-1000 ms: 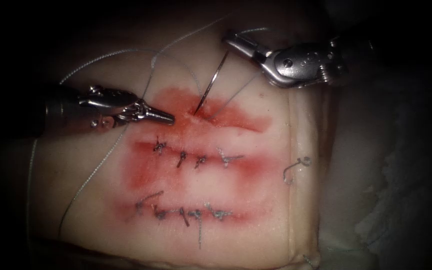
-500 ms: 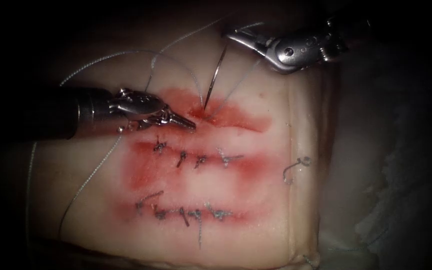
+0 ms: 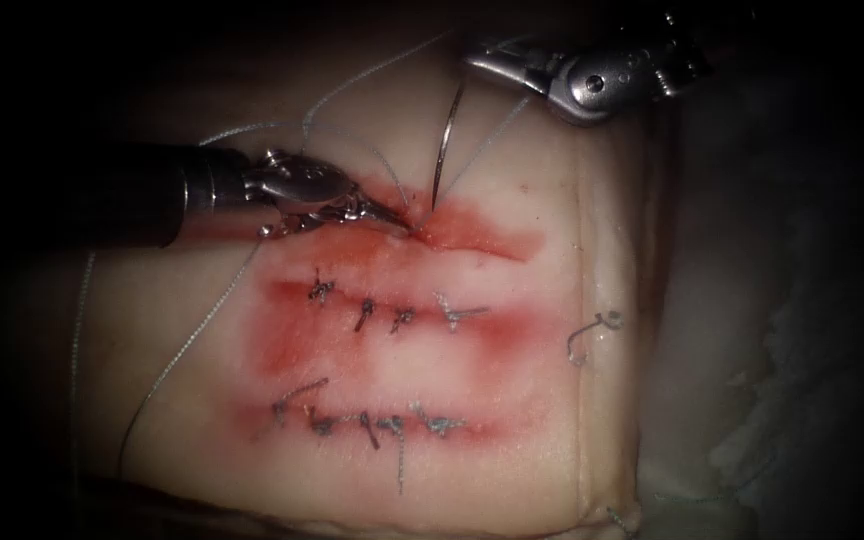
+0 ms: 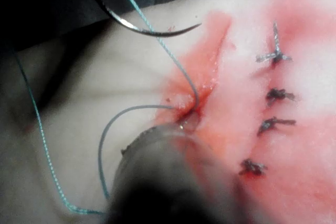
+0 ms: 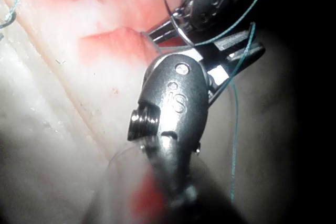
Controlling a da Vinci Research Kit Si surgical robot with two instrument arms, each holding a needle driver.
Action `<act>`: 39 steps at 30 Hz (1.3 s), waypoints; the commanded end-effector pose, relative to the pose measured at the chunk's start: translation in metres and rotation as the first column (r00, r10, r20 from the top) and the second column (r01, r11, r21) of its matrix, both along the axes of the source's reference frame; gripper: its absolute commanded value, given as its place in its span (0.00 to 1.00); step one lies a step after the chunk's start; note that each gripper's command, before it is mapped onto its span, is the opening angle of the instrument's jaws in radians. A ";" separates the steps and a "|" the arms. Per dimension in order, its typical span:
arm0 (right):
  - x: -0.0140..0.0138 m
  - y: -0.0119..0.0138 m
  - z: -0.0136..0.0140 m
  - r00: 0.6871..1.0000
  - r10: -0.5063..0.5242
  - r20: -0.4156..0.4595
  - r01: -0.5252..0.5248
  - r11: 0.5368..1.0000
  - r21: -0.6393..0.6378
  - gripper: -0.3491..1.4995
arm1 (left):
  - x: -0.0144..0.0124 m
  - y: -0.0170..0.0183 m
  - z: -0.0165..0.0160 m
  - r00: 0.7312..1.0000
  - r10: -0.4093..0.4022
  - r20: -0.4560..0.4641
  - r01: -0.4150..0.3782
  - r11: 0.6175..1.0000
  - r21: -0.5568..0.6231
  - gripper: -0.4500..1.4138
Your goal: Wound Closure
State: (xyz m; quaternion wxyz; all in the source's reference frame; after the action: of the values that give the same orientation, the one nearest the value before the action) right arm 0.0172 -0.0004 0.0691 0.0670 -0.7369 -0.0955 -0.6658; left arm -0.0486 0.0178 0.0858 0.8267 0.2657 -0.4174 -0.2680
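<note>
Endoscope view: needle (image 3: 445,140) in right gripper (image 3: 497,66).

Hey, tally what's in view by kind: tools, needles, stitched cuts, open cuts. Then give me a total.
Tools: 2, the left end effector at the open cut, the right end effector holding the needle near its tail.
Needles: 1, tip clear of the tissue.
Stitched cuts: 2, upper and lower.
Open cuts: 1.
Total: 6.

Background's just darkness all around the lit patch, with some pale crinkly padding (image 3: 792,330) off to the right side.
</note>
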 end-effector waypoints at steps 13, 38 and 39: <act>0.0018 0.0001 0.0001 0.999 -0.031 -0.015 0.030 0.998 -0.048 0.00 | -0.0022 0.0013 -0.0004 0.984 0.151 -0.100 -0.164 0.975 -0.147 0.00; 0.0037 -0.0004 0.0026 0.988 -0.145 0.060 0.153 0.977 -0.150 0.00 | -0.0016 0.0032 -0.0016 0.864 0.500 -0.054 -0.456 0.823 0.338 0.00; 0.0035 -0.0006 0.0028 0.985 -0.144 0.095 0.158 0.975 -0.157 0.00 | -0.0011 0.0035 -0.0017 0.867 0.496 -0.057 -0.449 0.825 0.342 0.00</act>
State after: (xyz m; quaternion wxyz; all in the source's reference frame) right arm 0.0200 -0.0011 0.0718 -0.0502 -0.7133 -0.0968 -0.6924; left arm -0.0488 0.0207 0.0837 0.8410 0.4717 -0.2282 -0.1348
